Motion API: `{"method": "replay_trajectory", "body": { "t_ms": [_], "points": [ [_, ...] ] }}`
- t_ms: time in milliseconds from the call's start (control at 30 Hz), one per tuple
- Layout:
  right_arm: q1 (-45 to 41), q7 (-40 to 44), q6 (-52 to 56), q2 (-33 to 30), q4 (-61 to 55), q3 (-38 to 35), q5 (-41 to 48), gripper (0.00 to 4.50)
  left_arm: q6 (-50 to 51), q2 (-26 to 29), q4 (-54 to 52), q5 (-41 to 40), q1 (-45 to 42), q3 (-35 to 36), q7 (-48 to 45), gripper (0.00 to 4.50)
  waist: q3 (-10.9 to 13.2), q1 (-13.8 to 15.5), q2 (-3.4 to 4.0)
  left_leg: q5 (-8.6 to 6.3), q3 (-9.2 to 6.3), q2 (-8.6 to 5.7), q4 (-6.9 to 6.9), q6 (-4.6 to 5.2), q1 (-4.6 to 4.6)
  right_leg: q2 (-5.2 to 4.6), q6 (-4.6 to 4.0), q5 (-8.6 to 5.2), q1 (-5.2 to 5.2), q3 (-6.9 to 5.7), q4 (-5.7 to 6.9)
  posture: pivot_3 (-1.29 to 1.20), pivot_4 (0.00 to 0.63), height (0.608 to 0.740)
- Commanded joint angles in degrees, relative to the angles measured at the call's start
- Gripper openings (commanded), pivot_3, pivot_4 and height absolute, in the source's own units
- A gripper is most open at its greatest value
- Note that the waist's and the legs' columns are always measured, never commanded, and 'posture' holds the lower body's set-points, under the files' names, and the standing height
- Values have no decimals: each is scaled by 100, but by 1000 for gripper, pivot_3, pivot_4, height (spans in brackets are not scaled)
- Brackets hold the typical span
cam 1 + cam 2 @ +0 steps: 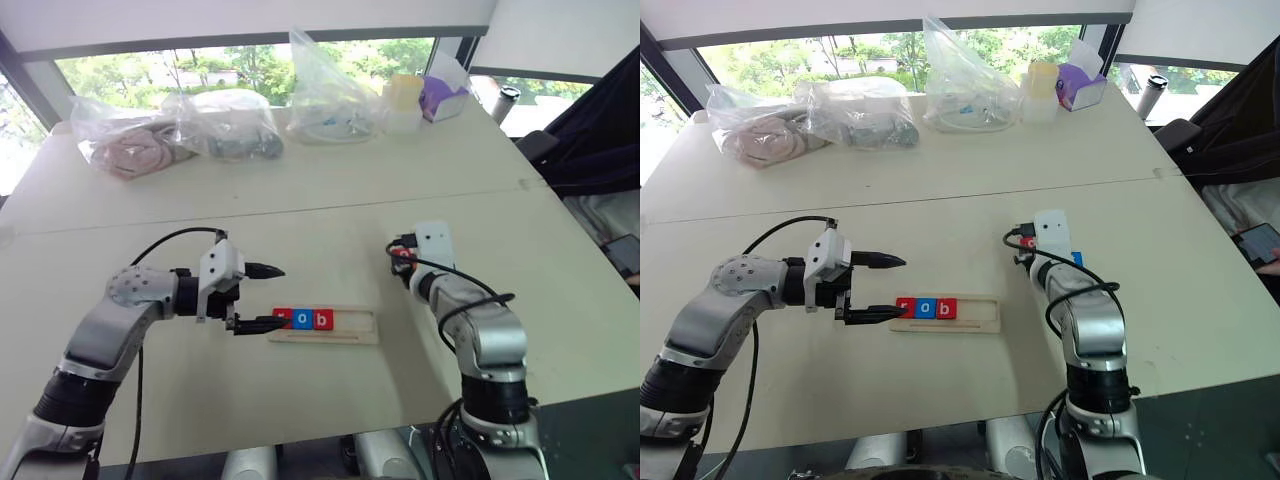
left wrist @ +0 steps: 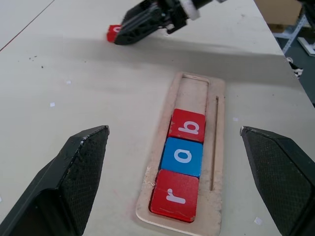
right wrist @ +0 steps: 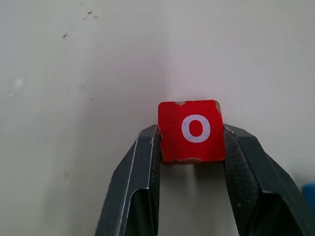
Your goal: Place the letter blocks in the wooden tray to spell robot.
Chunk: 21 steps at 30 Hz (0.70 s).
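Note:
The wooden tray (image 1: 352,326) lies at the table's middle. Three letter blocks sit at its left end: a red "r" (image 2: 174,194), a blue "o" (image 2: 183,156) and a red "b" (image 2: 187,126). The tray's right part is bare. My left gripper (image 1: 281,297) hangs open just left of the tray, nothing between its fingers. Farther right, my right gripper (image 3: 191,142) is shut on a red "o" block (image 3: 191,129) that rests on the table. A blue block (image 1: 1077,258) lies right beside that hand, its letter hidden.
Clear plastic bags (image 1: 225,125) with soft contents lie along the far side under the window, with a yellow cup (image 1: 403,98), a purple box (image 1: 443,98) and a tumbler (image 1: 507,103). A seam (image 1: 300,208) crosses the table. The near edge runs just behind my arms.

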Motion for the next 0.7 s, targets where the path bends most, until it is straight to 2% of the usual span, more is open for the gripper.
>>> {"method": "replay_trajectory", "body": {
  "t_ms": [33, 167, 433, 467, 567, 600, 667, 700],
  "points": [
    [509, 219, 1006, -123, -1418, -156, 323, 1148, -111, -25, -12, -11, -41, -18, -42, 4500, 0, 14, 0, 0, 0, -1, 0, 0, -1, -1, 1, 0, 0, 0, 0, 0, 150, 740],
    [1240, 338, 2118, 93, -2628, -443, 535, 1148, -189, -74, 113, 21, -110, -96, -97, 4500, -1, 26, 0, 0, -2, -1, 2, 0, 0, -1, 8, -5, -1, -1, 0, 0, 150, 740],
    [1815, 294, 2255, 386, -3066, -801, 649, 1148, -242, -71, 242, 8, -206, -132, -217, 4500, -4, 17, -2, 0, -1, -1, 3, 0, 9, -1, 2, -22, 5, -1, 0, 0, 150, 740],
    [1739, 402, 2255, 296, -3048, -869, 712, 1648, -256, -66, 269, 20, -229, -132, -241, 4500, -4, 22, -2, 0, -1, -1, 3, 0, 8, -1, 2, -22, 4, -1, 0, 0, 150, 740],
    [1453, 1152, 2192, -545, -3032, -967, 1183, 3134, -270, -66, 317, 35, -280, -126, -279, 4500, -3, 23, -1, 0, 2, -4, 7, 0, 5, -4, 0, -23, 4, 0, -2, 0, 150, 740],
    [1441, 1694, 1706, -1282, -2960, -928, 1369, 3630, -279, -76, 330, 44, -293, -134, -279, 4500, -2, 22, 1, 0, 4, -5, 8, 0, 5, -5, 0, -23, 4, 1, -3, 0, 150, 740],
    [1499, 2724, 683, -2498, -2686, -960, 1665, 3630, -296, -96, 351, 58, -314, -149, -276, 4500, 6, 28, 13, 0, 6, -11, 10, 0, 0, -10, 0, -24, 6, 3, -11, 0, 150, 740],
    [1557, 3004, 274, -2842, -2546, -988, 1753, 3630, -302, -103, 360, 63, -322, -154, -276, 4500, 3, 28, 5, 0, 9, -14, 9, 0, 1, -13, 1, -25, 8, 5, -17, 0, 150, 740]
  ]
}}
